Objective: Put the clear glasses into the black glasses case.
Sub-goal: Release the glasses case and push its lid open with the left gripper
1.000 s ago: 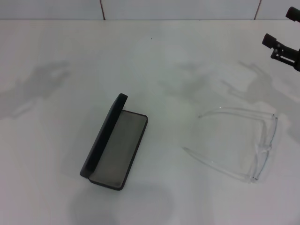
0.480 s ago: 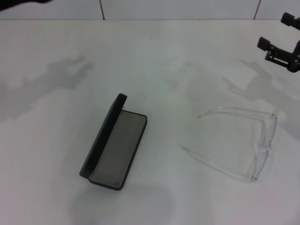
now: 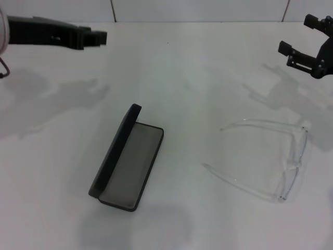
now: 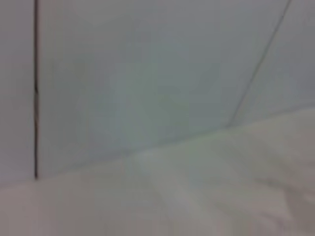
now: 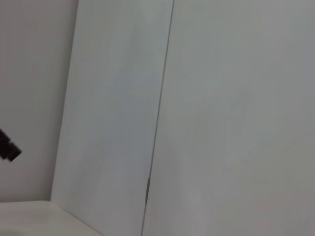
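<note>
Head view: the black glasses case [image 3: 126, 159] is lying open on the white bench [image 3: 197, 73], lid propped up on its left side, grey lining showing, while the clear glasses [image 3: 270, 159] are sitting well apart to its right, arms unfolded and pointing toward the case; the left claw [image 3: 96, 37] is hovering over the far left of the bench, opening impossible to tell, and the right claw [image 3: 297, 37] is hanging with fingers spread, holding nothing, beyond the glasses. Both wrist views are showing only pale wall panels and a strip of bench, save for a black claw tip at the left edge of the right one

One black glasses case [image 3: 126, 160], one clear glasses [image 3: 270, 156], two arms.
</note>
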Controlling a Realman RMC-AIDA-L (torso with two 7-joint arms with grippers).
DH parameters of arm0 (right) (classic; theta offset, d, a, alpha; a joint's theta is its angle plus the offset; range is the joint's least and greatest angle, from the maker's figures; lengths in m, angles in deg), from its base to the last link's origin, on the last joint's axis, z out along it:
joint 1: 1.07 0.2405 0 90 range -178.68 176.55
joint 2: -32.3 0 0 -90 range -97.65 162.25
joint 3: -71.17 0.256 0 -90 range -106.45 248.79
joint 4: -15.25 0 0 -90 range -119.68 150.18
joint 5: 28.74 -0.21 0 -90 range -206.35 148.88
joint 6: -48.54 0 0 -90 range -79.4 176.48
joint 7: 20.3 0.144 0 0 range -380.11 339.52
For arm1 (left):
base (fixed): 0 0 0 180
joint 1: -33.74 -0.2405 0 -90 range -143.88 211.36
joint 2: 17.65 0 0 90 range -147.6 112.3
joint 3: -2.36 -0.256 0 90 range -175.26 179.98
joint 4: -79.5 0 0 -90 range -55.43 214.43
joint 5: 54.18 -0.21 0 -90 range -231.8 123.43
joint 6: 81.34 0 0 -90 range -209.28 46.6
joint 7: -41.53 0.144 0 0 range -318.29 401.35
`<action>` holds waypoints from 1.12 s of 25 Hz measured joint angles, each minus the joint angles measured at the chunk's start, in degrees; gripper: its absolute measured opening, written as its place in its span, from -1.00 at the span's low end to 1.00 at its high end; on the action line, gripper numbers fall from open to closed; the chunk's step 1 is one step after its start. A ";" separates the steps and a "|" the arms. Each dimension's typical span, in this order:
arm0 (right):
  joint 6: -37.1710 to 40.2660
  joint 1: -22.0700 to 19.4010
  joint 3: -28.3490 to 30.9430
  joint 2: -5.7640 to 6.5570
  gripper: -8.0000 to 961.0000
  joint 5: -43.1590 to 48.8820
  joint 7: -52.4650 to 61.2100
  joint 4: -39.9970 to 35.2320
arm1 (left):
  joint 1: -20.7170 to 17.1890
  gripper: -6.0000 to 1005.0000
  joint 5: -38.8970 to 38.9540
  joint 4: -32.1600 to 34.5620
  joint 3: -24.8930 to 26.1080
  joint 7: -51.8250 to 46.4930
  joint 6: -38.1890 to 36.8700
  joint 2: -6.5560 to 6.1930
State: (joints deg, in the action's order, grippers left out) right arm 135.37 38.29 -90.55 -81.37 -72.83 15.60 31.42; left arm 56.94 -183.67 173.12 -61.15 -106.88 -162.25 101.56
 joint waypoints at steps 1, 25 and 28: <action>0.01 0.05 0.00 -0.02 0.75 0.00 -0.05 0.00 | 0.66 -0.25 -0.66 -0.15 0.14 -1.12 -1.51 -0.05; -1.86 0.37 0.00 -1.39 0.75 1.30 -0.67 -0.79 | 6.39 0.27 -9.29 -2.14 -12.70 -8.93 -11.95 0.32; -2.72 0.37 0.00 -1.44 0.75 1.37 -1.03 -1.58 | 6.73 0.27 -8.22 -2.31 -12.40 -9.54 -12.43 0.32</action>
State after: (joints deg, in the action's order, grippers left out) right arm 132.65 38.66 -90.55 -82.80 -71.46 14.57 29.83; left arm 63.66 -191.89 170.81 -73.55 -116.42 -174.68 101.88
